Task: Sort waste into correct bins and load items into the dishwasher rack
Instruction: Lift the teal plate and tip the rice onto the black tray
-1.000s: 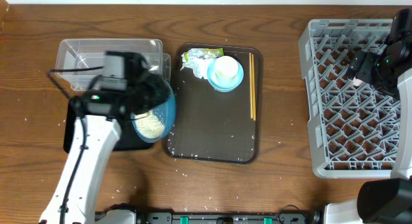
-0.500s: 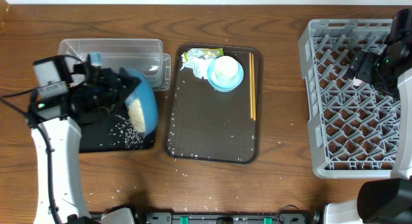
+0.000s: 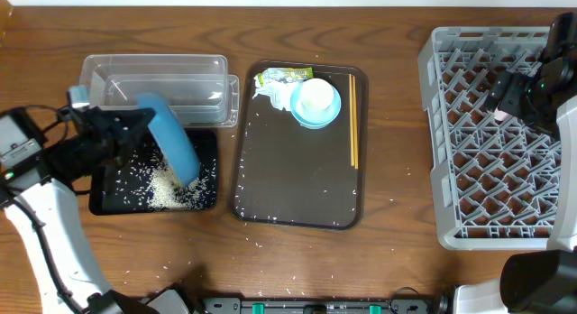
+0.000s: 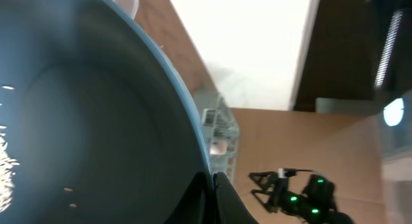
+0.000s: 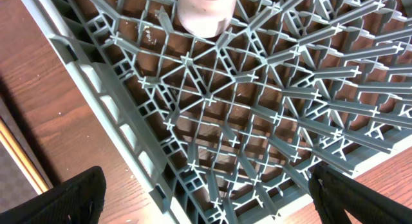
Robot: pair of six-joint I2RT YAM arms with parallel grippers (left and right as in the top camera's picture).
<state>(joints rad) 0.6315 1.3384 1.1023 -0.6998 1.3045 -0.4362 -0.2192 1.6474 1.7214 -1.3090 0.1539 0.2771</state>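
Blue and round, the large dish [image 3: 173, 144] stands tipped at left, pinched by the left gripper [image 3: 140, 126] so loose white rice grains [image 3: 164, 189] slide into the shallow black rectangular tray [image 3: 108, 204]. Rightward, the right gripper [image 5: 212, 208] hangs wide, empty, over the light-grey lattice dishwasher rack [image 3: 469, 197].

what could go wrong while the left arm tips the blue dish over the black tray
1. The blue dish stands steeply on edge, held only at its rim by the shut left jaws. It could slip and drop onto the black tray.
2. The rice piles near the tray's low front rim, so more grains may bounce onto the table, where some already lie.
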